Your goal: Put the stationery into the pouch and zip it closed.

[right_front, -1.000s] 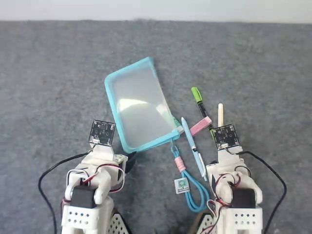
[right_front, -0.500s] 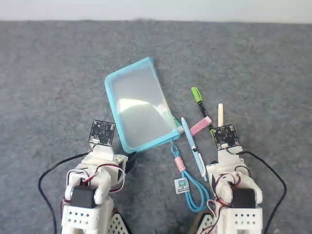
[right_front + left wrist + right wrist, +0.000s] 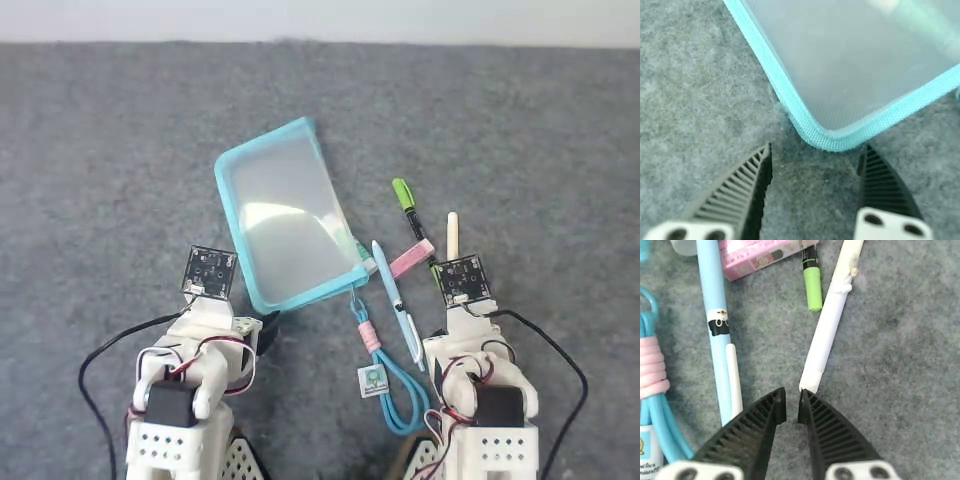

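1. Change: across the preceding second nothing on the grey table (image 3: 110,150) had moved; both arms stayed parked at the near edge. Judged from this, the task had not begun, and all stationery remained outside the pouch.
2. Left gripper (image 3: 817,149): its fingers were spread wide and held nothing. They hung low over the felt, just short of the near rounded corner of the pouch (image 3: 850,60), without touching it.
3. Pouch (image 3: 285,215): it lay flat and tilted, between the arms and farther out, with a translucent face and a teal border. Whether its zip was open could not be told.
4. Blue cord (image 3: 395,385): this trailed from the pouch's near right corner toward the right arm.
5. Stationery, right of the pouch: a blue pen (image 3: 396,298), a pink eraser (image 3: 411,258), a green highlighter (image 3: 405,200) and a white pen (image 3: 452,232) lay close together.
6. Right gripper (image 3: 792,392): its fingers were pressed almost together, leaving a thin slit. They gripped nothing, and their tips sat just beside the near end of the white pen (image 3: 827,335).
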Controlling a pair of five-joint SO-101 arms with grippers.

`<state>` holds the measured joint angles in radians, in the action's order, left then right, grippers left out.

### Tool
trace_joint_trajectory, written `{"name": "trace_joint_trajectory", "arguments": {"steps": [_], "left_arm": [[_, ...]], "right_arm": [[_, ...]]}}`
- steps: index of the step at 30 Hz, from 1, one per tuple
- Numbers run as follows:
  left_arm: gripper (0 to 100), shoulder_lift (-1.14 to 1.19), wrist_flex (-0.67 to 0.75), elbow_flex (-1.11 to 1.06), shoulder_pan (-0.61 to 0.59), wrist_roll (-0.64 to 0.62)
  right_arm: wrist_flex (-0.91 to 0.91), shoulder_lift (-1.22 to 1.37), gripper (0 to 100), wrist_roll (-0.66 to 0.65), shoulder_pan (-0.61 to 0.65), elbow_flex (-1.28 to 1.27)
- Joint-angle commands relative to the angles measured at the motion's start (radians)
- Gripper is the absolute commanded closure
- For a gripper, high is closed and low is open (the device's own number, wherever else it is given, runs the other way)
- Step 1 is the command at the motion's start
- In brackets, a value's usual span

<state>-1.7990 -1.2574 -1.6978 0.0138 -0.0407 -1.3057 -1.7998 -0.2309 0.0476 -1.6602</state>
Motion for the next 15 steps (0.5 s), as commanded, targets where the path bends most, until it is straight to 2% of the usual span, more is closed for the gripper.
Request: {"name": "trace_joint_trajectory", "arguments": {"steps": [1, 15], "left_arm": [[73, -0.017, -0.003, 0.013, -0.008, -0.012], [73, -0.017, -0.003, 0.013, -0.002, -0.006]], "right_arm": [[-0.004, -0.016, 93.5, 0.005, -0.007, -0.023], [0.005, -0.016, 93.3, 0.005, -0.005, -0.023]]}}
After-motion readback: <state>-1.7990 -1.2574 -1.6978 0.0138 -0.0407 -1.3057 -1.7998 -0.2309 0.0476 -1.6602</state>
